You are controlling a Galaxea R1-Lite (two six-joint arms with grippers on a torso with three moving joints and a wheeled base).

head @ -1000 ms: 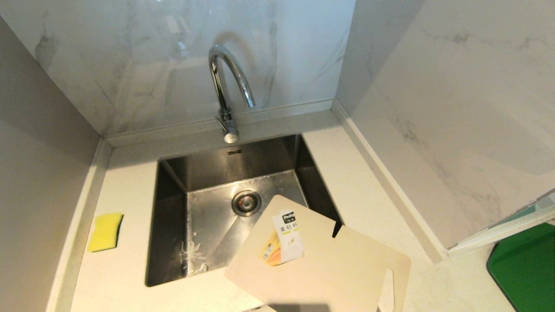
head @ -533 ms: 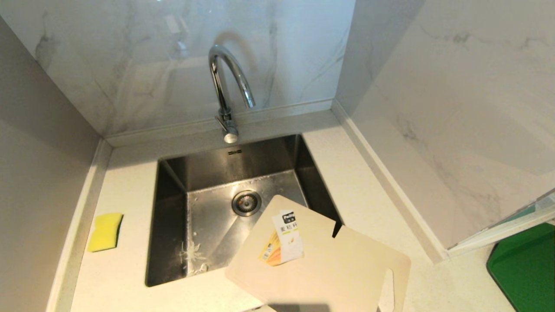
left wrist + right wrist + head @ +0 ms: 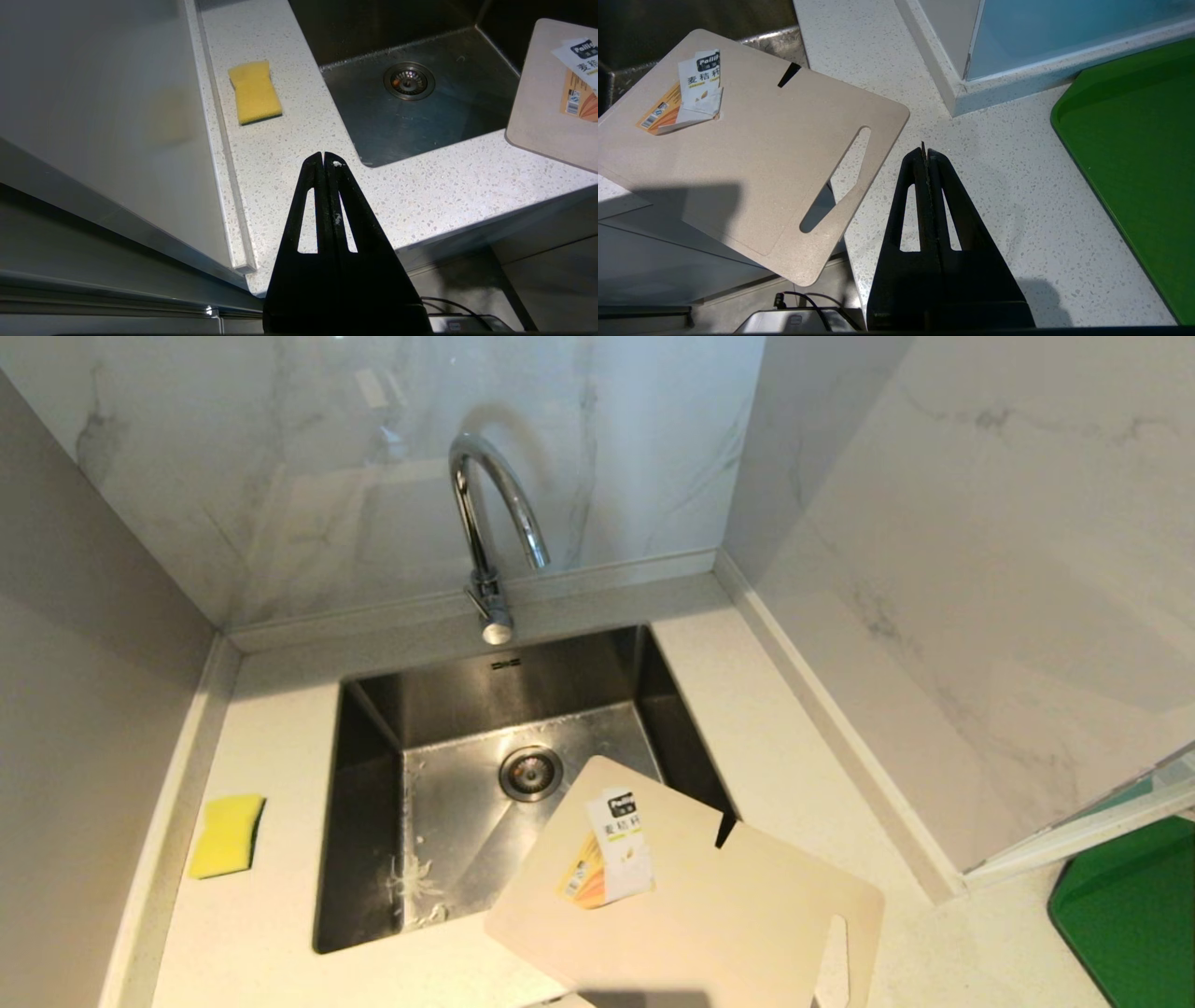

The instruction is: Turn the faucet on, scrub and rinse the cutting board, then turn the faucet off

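Both grippers pinched closed, empty: left gripper [image 3: 323, 158] over counter edge, right gripper [image 3: 923, 151] beside cutting board [image 3: 691, 905]. Board lower center of head view, overhanging sink [image 3: 373, 784] corner; label [image 3: 611, 859] partly reads "Pall", Chinese characters. Faucet [image 3: 485, 523] upper center, yellow sponge [image 3: 227, 834] left.

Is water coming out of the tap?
No, it's off. Nothing pours from the faucet spout, and the sink below holds only a few leftover drops.

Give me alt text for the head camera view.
A beige cutting board lies on the counter, one corner jutting over a steel sink. A chrome faucet arches behind it, not running; a yellow sponge lies left of the sink.
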